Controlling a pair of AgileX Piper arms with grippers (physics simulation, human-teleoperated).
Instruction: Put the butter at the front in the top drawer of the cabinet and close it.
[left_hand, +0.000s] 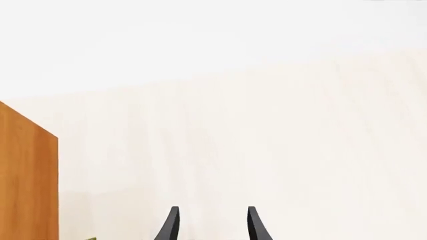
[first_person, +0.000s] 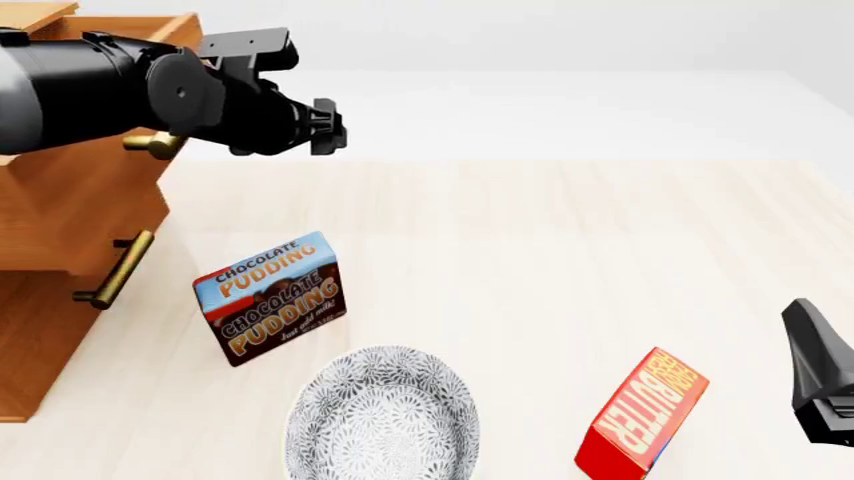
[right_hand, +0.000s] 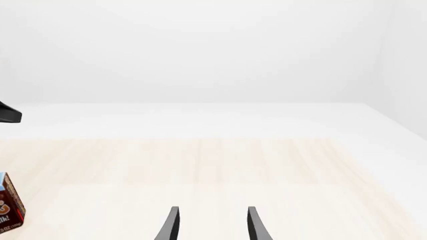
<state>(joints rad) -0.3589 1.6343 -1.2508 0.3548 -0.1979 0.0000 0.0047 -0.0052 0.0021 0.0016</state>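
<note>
The butter (first_person: 645, 415), a red carton with an orange face, stands tilted near the table's front edge, right of centre. My right gripper (first_person: 807, 330) hovers just right of it at the view's edge; in the right wrist view the right gripper (right_hand: 212, 227) is open and empty, and the butter does not show there. The cabinet (first_person: 40, 340) stands at the far left with its top drawer (first_person: 80, 200) pulled out, its brass handle (first_person: 154, 145) partly behind my left arm. My left gripper (first_person: 327, 125) hangs just right of that drawer, well above the table; in the left wrist view the left gripper (left_hand: 212, 227) is open and empty.
A brown-and-blue Chocolate Pudding box (first_person: 274, 298) stands right of the cabinet; its corner shows in the right wrist view (right_hand: 8, 207). A patterned grey bowl (first_person: 383, 415) sits at the front centre. A lower drawer handle (first_person: 114, 270) sticks out. A cabinet panel (left_hand: 27, 180) edges the left wrist view.
</note>
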